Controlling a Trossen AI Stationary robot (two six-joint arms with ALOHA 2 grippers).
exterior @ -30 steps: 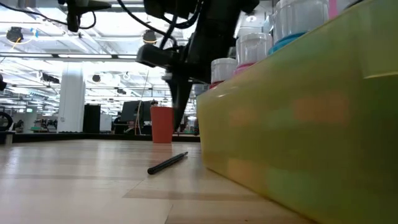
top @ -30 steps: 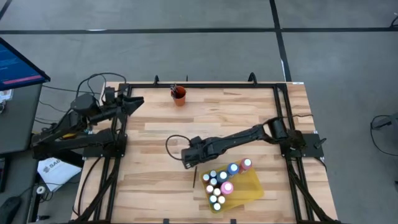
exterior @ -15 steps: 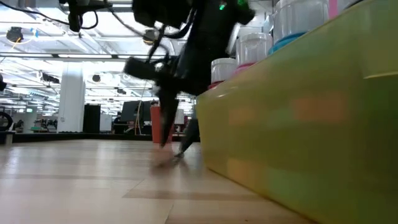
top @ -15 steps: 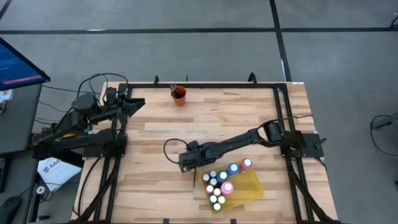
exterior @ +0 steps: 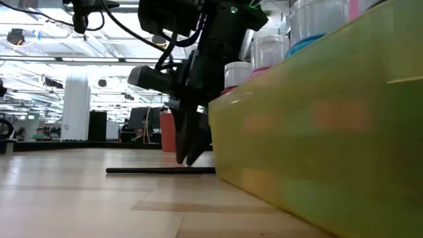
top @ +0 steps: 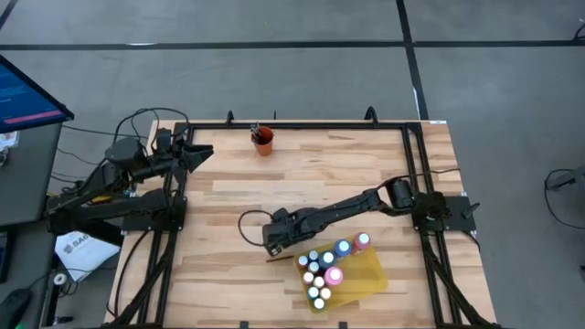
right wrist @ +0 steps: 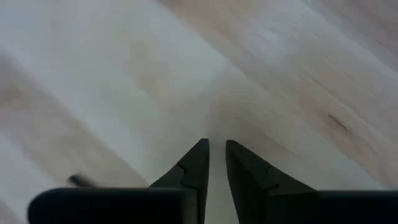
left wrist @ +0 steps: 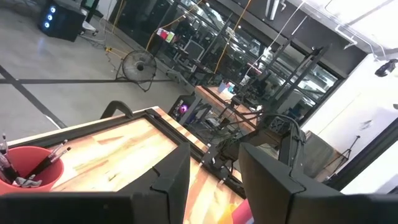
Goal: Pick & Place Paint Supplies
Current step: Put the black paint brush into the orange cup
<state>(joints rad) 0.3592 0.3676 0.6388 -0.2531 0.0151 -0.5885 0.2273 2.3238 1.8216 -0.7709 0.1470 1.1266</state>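
A thin dark paintbrush lies flat on the wooden table, just left of the yellow tray that holds several white-capped paint bottles. My right gripper points steeply down, its tips at the table just on the far side of the brush. Its fingers are almost shut, with only bare wood in the narrow slit. A dark end of the brush shows beside them. My left gripper waits open at the far left corner. My right gripper has nothing between its fingers, and the paintbrush lies on the table close in front of the tips. Whether a finger touches the brush, I cannot tell.
An orange cup with brushes standing in it sits at the far edge. The yellow tray's wall rises close to the right gripper on the right. A black frame rail runs round the table.
My right gripper has come down and a little toward the table's left, to the paintbrush. The brush has swung round flat on the table. It pointed from near to far before and now lies across, left to right.
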